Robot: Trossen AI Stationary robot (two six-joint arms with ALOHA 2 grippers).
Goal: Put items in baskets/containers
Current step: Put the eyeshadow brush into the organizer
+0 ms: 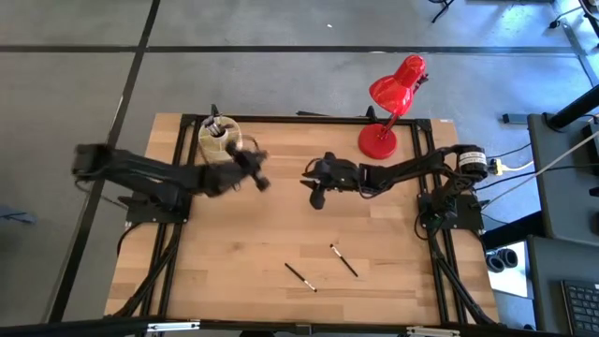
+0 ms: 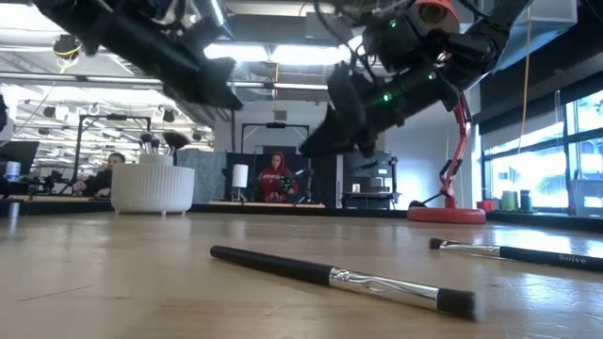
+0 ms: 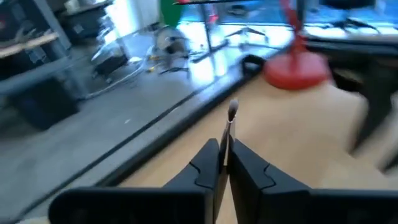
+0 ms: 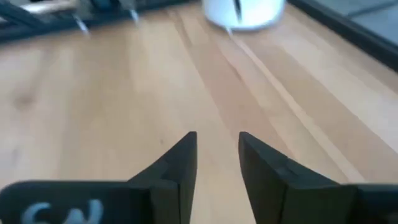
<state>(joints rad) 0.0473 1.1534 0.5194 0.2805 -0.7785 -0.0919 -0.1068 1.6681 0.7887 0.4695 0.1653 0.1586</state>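
My left gripper (image 3: 224,148) is shut on a thin makeup brush (image 3: 231,115) and hovers above the table just right of the cream-white cup (image 1: 218,139). The cup stands near the far left edge with several brushes upright in it (image 2: 155,141). My right gripper (image 4: 217,149) hangs open over the table's middle (image 1: 315,194), with nothing between its fingers. Two dark-handled brushes (image 1: 300,276) (image 1: 343,260) lie flat on the wood near the front edge. My left gripper pinches the brush's thin handle (image 3: 227,138) between its two fingers. The brush runs along the fingers and sticks out ahead of their free ends, dark bristle tip (image 3: 232,109) foremost. It is lifted clear of the table.
A red desk lamp (image 1: 388,98) stands on its round base (image 1: 378,140) at the far right of the table. Black frame rails run along the table's edges. Bare wood lies between the two grippers and the lying brushes. People sit in the room beyond the far edge.
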